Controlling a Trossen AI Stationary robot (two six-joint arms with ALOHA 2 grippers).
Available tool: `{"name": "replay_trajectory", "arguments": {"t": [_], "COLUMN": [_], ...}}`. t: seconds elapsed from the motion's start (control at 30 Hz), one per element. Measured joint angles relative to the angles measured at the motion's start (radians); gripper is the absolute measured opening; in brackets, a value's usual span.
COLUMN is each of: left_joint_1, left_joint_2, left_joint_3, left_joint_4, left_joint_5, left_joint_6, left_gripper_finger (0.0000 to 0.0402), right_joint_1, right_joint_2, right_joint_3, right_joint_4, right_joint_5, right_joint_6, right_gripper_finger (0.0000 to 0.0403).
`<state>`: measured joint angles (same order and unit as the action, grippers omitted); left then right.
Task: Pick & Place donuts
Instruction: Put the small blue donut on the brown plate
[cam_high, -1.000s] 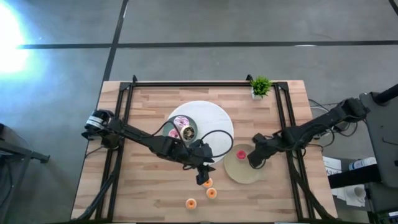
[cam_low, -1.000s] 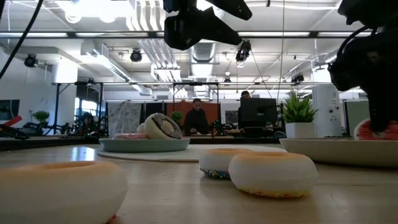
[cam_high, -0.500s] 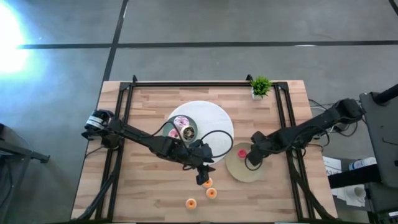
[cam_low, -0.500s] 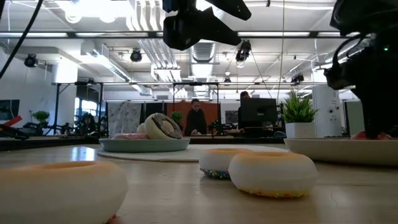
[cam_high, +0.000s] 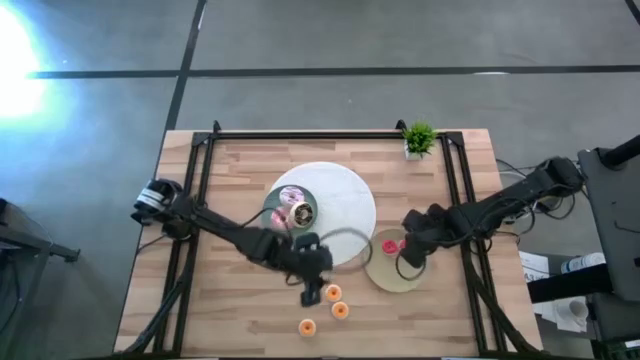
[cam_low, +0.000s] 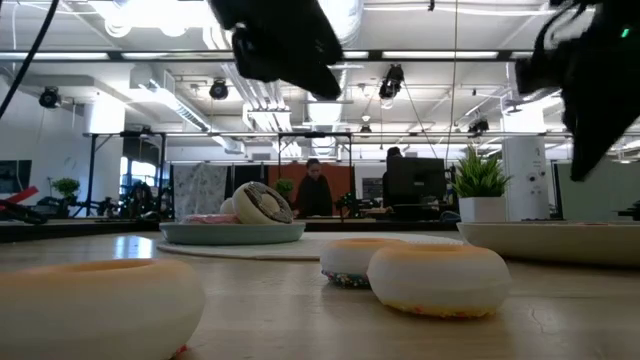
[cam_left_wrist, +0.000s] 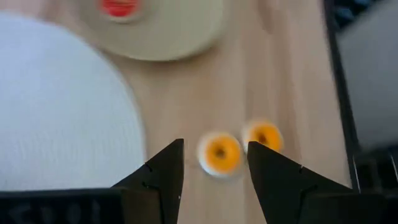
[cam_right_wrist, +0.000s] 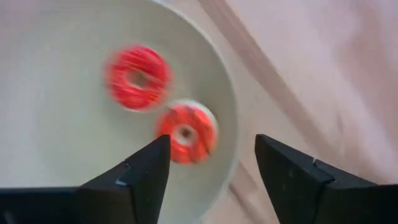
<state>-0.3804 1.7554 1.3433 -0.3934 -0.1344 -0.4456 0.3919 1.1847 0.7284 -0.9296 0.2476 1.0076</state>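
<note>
Reaching for orange donuts while two red donuts are left on the beige plate.

Three orange donuts (cam_high: 334, 293) are seen low and centre in the high view, just right of and below the left gripper (cam_high: 310, 295), whose fingers are parted and empty; in the left wrist view the nearest orange donut (cam_left_wrist: 219, 154) sits squarely in line with the gap between the fingers, a second touching or just beside it. The left arm is judged nearer for this pick. The right gripper (cam_right_wrist: 211, 168) is opening, empty, above the beige plate (cam_high: 385, 275); two red donuts (cam_right_wrist: 137, 77) are resolved only in the right wrist view, where the high view gives one pink-red smudge. Further donuts on the teal plate (cam_low: 232, 233) are shown by the low view.
</note>
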Motion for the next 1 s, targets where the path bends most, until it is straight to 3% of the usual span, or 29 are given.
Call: {"name": "replay_trajectory", "arguments": {"t": [0.13, 0.37, 0.6, 1.0], "left_joint_1": [-0.089, -0.162, -0.118, -0.112], "left_joint_2": [0.015, 0.115, 0.223, 0.268], "left_joint_3": [-0.032, -0.035, 0.001, 0.044], "left_joint_4": [-0.001, 0.084, 0.094, 0.092], "left_joint_5": [-0.008, -0.094, -0.155, -0.116], "left_joint_6": [0.186, 0.483, 0.509, 0.543], "left_gripper_finger": [0.0151, 0.0151, 0.0151, 0.0118], "right_joint_1": [0.082, 0.106, 0.112, 0.115], "right_joint_2": [0.01, 0.055, 0.106, 0.114], "right_joint_3": [0.068, 0.112, 0.153, 0.179], "right_joint_4": [0.023, 0.027, 0.028, 0.023], "right_joint_5": [0.109, 0.123, 0.121, 0.167], "right_joint_6": [-0.141, -0.198, -0.198, -0.137], "right_gripper_finger": [0.023, 0.0229, 0.0229, 0.0228]}}
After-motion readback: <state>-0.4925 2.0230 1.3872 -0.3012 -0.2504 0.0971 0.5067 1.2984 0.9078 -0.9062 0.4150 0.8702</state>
